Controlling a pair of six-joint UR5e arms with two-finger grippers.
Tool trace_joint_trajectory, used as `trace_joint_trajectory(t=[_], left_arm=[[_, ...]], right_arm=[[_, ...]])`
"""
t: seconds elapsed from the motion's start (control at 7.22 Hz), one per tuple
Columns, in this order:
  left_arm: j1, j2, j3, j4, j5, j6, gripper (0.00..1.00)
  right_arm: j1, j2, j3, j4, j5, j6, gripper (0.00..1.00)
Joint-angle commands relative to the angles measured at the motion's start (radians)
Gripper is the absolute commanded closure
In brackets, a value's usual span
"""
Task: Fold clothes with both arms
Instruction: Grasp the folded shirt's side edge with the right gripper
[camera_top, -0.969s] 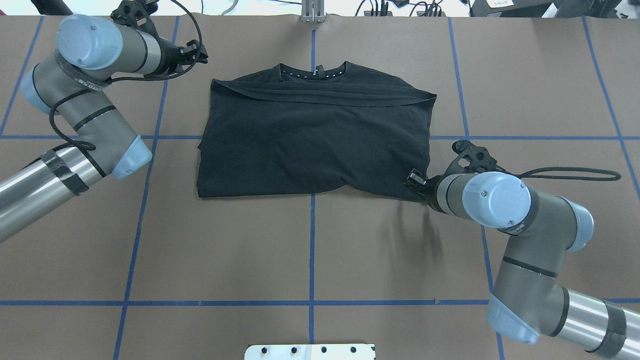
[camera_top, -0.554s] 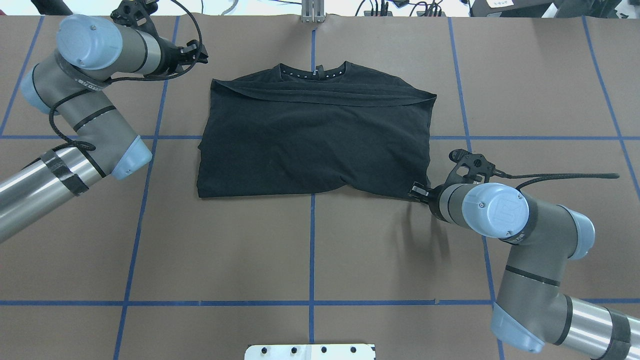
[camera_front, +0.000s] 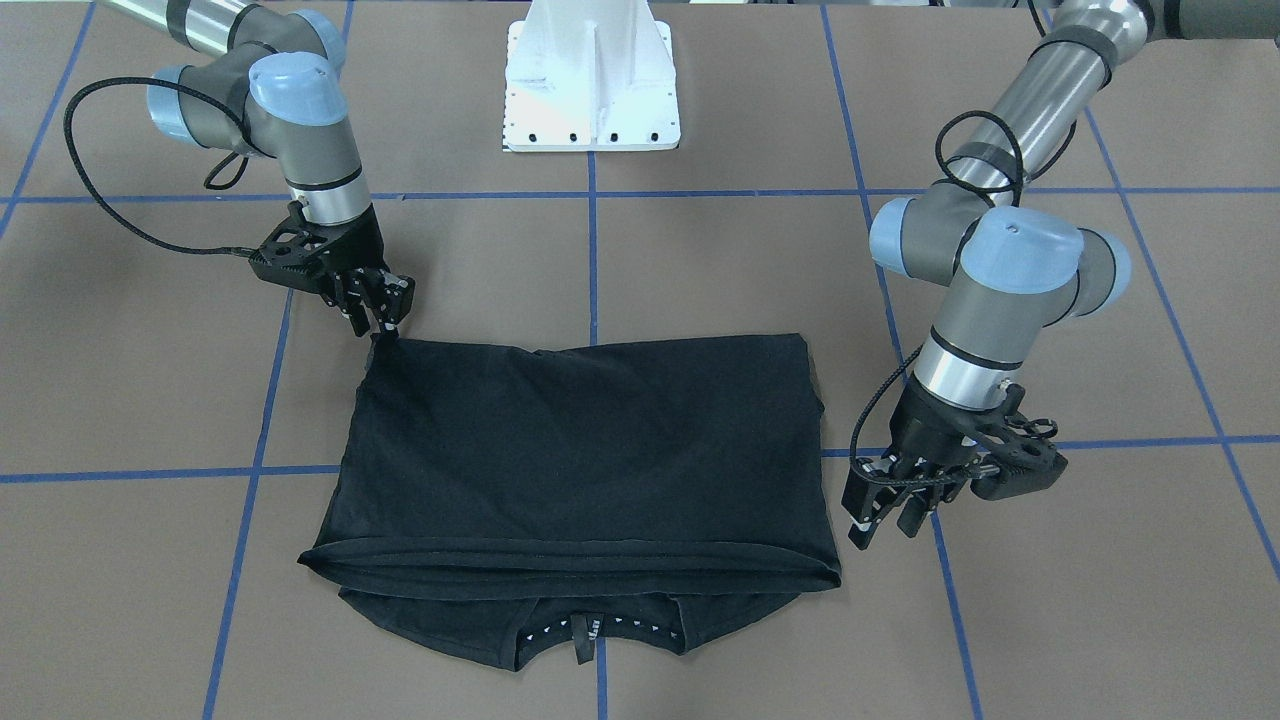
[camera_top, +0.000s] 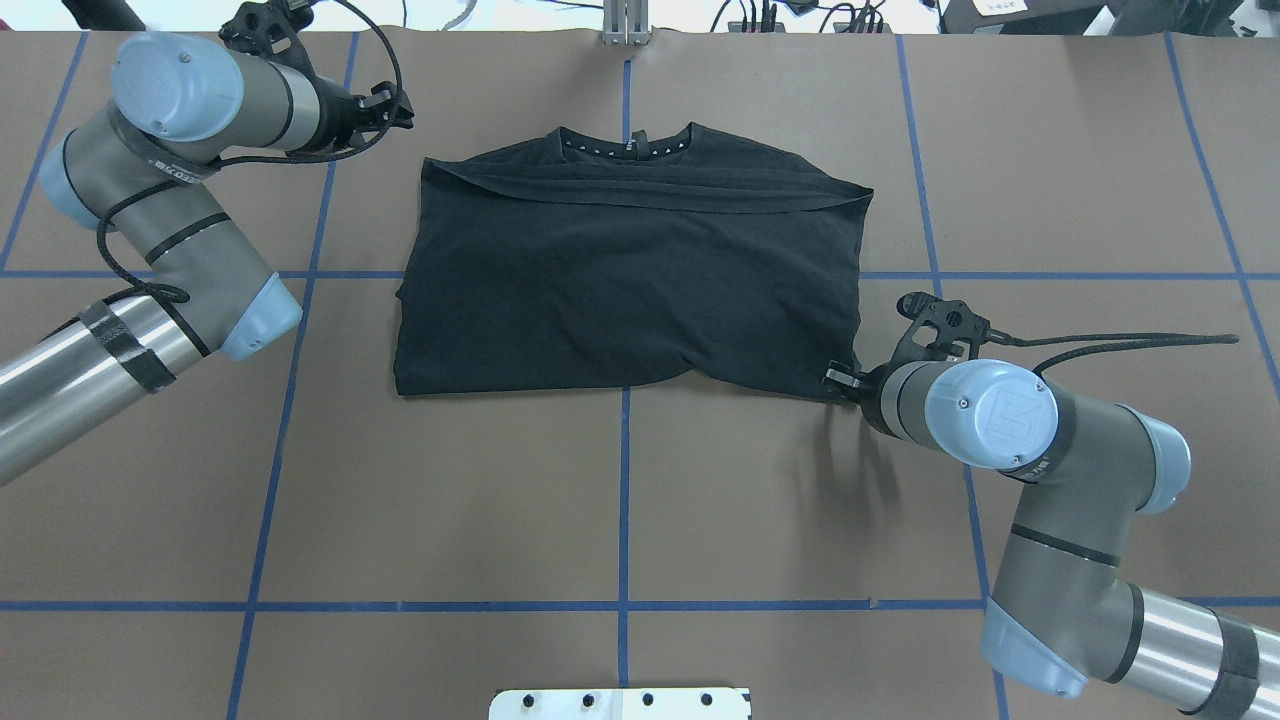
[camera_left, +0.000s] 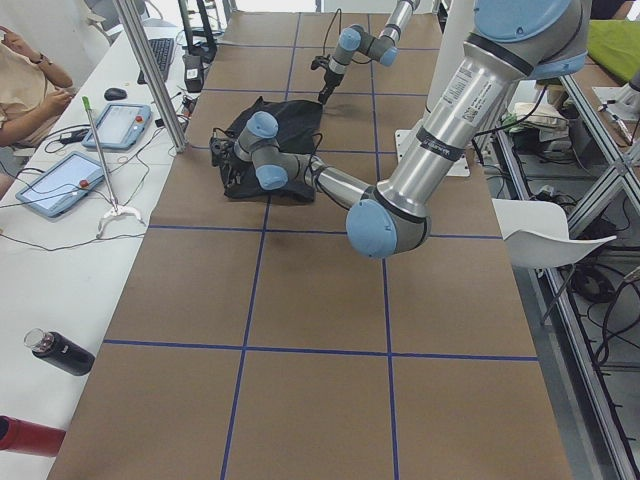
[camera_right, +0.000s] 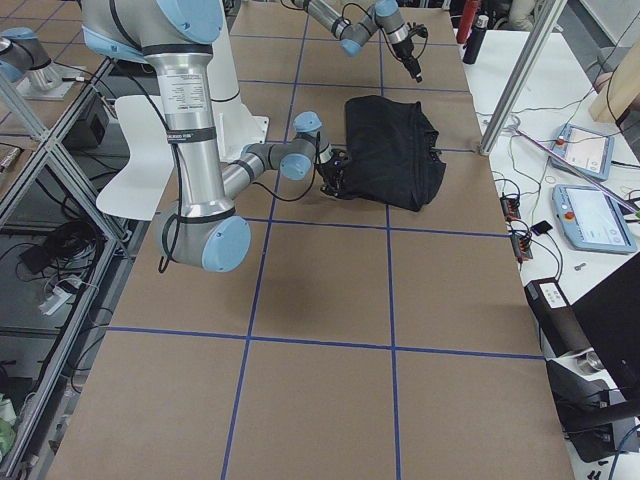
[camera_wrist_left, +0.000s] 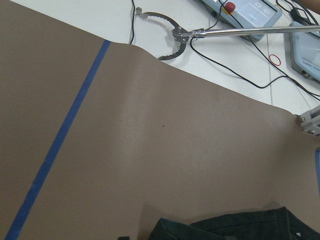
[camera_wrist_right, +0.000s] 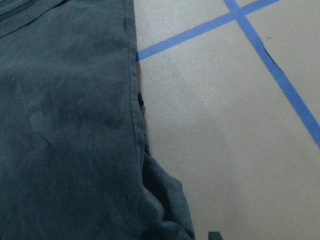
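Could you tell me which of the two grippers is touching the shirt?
The right gripper, at the near corner of the T-shirt. The left gripper hangs beside the shirt's far edge, clear of the cloth.

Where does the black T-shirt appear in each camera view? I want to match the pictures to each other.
Exterior front-facing: T-shirt at centre, collar toward the bottom edge.
Overhead exterior: T-shirt at upper centre, collar toward the top.
Exterior left: small dark heap at upper centre.
Exterior right: dark heap at upper centre-right.
Left wrist-mounted: only an edge at the bottom.
Right wrist-mounted: fills the left half.
Shared landmark: the collar.
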Motion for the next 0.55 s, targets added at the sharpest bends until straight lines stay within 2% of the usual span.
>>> trace_joint_trajectory(t=[0.0, 0.42], left_arm=[[0.0, 0.0, -0.001, 0.0, 0.0, 0.001, 0.31], [0.0, 0.011, 0.0, -0.009, 0.0, 0.001, 0.31]], right_arm=[[0.004, 0.004, 0.001, 0.0, 0.001, -0.002, 1.0], [0.009, 0.001, 0.008, 0.001, 0.008, -0.002, 1.0]])
